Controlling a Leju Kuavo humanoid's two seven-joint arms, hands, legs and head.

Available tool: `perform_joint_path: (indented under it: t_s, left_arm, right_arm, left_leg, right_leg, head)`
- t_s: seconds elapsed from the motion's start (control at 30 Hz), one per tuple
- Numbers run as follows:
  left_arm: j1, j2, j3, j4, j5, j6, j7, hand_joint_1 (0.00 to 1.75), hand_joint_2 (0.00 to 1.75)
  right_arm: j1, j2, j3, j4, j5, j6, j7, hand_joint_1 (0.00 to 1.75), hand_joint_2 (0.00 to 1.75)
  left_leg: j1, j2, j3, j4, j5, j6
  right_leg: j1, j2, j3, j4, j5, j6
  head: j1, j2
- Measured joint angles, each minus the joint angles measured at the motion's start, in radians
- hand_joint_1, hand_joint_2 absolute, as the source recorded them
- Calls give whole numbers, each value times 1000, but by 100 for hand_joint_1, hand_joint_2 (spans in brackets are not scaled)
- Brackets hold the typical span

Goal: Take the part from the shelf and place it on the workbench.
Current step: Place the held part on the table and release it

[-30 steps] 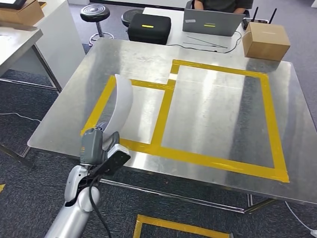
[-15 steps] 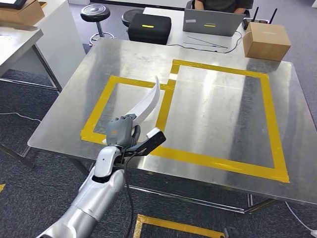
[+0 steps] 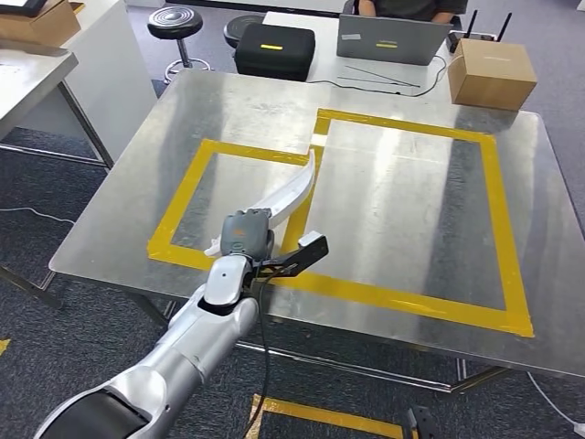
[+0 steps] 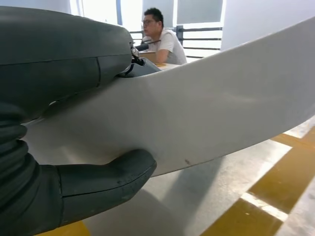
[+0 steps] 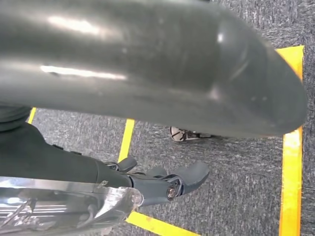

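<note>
A metal tabletop [image 3: 414,197] fills the middle of the head view, marked with two yellow tape rectangles: a smaller left rectangle [image 3: 181,212] and a larger right rectangle [image 3: 496,210] that share a tape strip. The robot's left hand [image 3: 243,236] comes in from the lower left of the frame, above the tabletop's near edge at the lower right corner of the smaller rectangle. It holds a long, curved white part [image 3: 293,190], which slants up and to the right from the hand, its tip over the shared tape strip. The larger rectangle, right of centre, is bare metal, and the tabletop's right and far edges lie well apart from the hand.

At the top of the frame, beyond the far edge, stand a black case [image 3: 274,50], a laptop [image 3: 389,39] and a cardboard box [image 3: 491,75]. A stool [image 3: 179,26] stands at the upper left, beside a white table [image 3: 41,82].

The left wrist view shows the grip up close: dark fingers [image 4: 67,59] lie over one face of the white part and the thick thumb [image 4: 108,182] presses the other, with the tabletop and tape beneath. A person [image 4: 163,43] sits in the background.

The right wrist view shows the right hand [image 5: 163,182] over grey carpet [image 5: 237,196] crossed by yellow floor tape [image 5: 291,147], its fingers spread loosely and holding nothing.
</note>
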Motion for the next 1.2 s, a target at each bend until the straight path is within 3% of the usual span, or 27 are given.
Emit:
perform_joint_path:
  t_s: [0.03, 0.1, 0.17, 0.2, 0.23, 0.67, 0.83, 0.9, 0.97, 1.03, 1.07, 1.1, 1.13, 1.2]
  left_arm:
    - [-8, 1, 0, 13, -11, -1, 21, 175, 175]
    - [-21, 6, 1, 35, -31, -3, 63, 96, 175]
    - [-28, 14, 5, 52, -37, 3, 88, 8, 87]
    - [-29, 18, 12, 58, -35, 13, 93, 0, 44]
    - [-30, 22, 21, 64, -30, 26, 95, 0, 0]
    - [-3, 42, 134, 82, 5, 178, 41, 0, 0]
    - [75, 56, 171, 7, 17, 294, -51, 0, 0]
    - [118, 67, 187, -40, 26, 326, -81, 0, 0]
    - [154, 78, 201, -83, 32, 337, -97, 0, 0]
    - [181, 87, 213, -113, 35, 335, -104, 0, 0]
    - [193, 91, 217, -125, 35, 334, -106, 0, 0]
    - [202, 94, 221, -135, 35, 333, -107, 0, 0]
    - [209, 96, 225, -143, 35, 333, -108, 0, 0]
    - [223, 102, 233, -167, 46, 341, -120, 0, 0]
  right_arm:
    - [-1, 0, 2, 0, 2, -1, 1, 0, 0]
    - [-1, 0, 3, 0, 6, -4, 3, 0, 0]
    - [-1, 0, 4, 0, 9, -6, 5, 0, 0]
    - [-1, 0, 4, 0, 10, -8, 6, 0, 0]
    - [-1, 0, 4, 0, 11, -9, 6, 0, 0]
    - [11, 0, 3, 0, -5, -22, -9, 0, 0]
    - [39, 0, -17, 0, -33, -27, -38, 0, 0]
    - [53, 0, -27, 0, -40, -30, -46, 0, 0]
    - [62, -1, -36, 0, -44, -32, -49, 0, 0]
    - [65, -1, -43, 0, -45, -33, -49, 0, 0]
    - [66, -1, -45, 0, -45, -34, -49, 0, 0]
    - [67, -1, -47, 0, -45, -34, -49, 0, 0]
    - [68, -2, -48, 0, -45, -35, -49, 0, 0]
    - [66, -2, -53, 1, -48, -39, -47, 0, 0]
  left_leg:
    - [0, 0, 0, 0, 0, 0]
    - [0, 0, 0, 0, 0, 0]
    - [0, 0, 0, -1, 0, -1]
    - [0, 0, 0, -1, 1, -1]
    - [0, 0, 0, -1, 1, -1]
    - [-6, 0, 0, -1, -1, 2]
    - [-15, 0, 1, -2, 0, 14]
    - [-10, 3, 5, -13, 9, 23]
    - [-4, 8, 8, -23, 15, 29]
    - [-3, 13, 7, -24, 17, 30]
    - [-2, 16, 7, -24, 17, 29]
    - [-1, 17, 6, -24, 18, 27]
    - [2, 18, 6, -24, 19, 23]
    - [9, 18, 5, -22, 21, 10]
  right_leg:
    - [0, 0, 0, 0, 0, 0]
    - [0, 0, 0, 0, 0, 0]
    - [0, 0, 0, 0, 0, 0]
    - [0, 0, 0, 0, 0, 0]
    - [0, 0, 0, 0, 0, 0]
    - [-7, 0, 0, -1, -1, 1]
    - [-15, 2, 1, -5, 2, 11]
    - [-15, -4, -4, 0, -5, 18]
    - [-15, -23, -34, 65, -51, 24]
    - [-19, -36, -90, 202, -118, 33]
    - [-22, -39, -112, 257, -136, 37]
    - [-25, -40, -119, 280, -135, 41]
    - [-28, -41, -104, 257, -114, 45]
    - [-35, -45, -28, 123, -56, 57]
  head:
    - [0, 0]
    - [0, 0]
    - [0, 0]
    - [0, 0]
    - [0, 0]
    - [0, 0]
    - [-1, 0]
    - [0, 0]
    - [4, 0]
    - [7, 0]
    - [6, 0]
    - [6, 0]
    - [6, 0]
    - [8, 0]
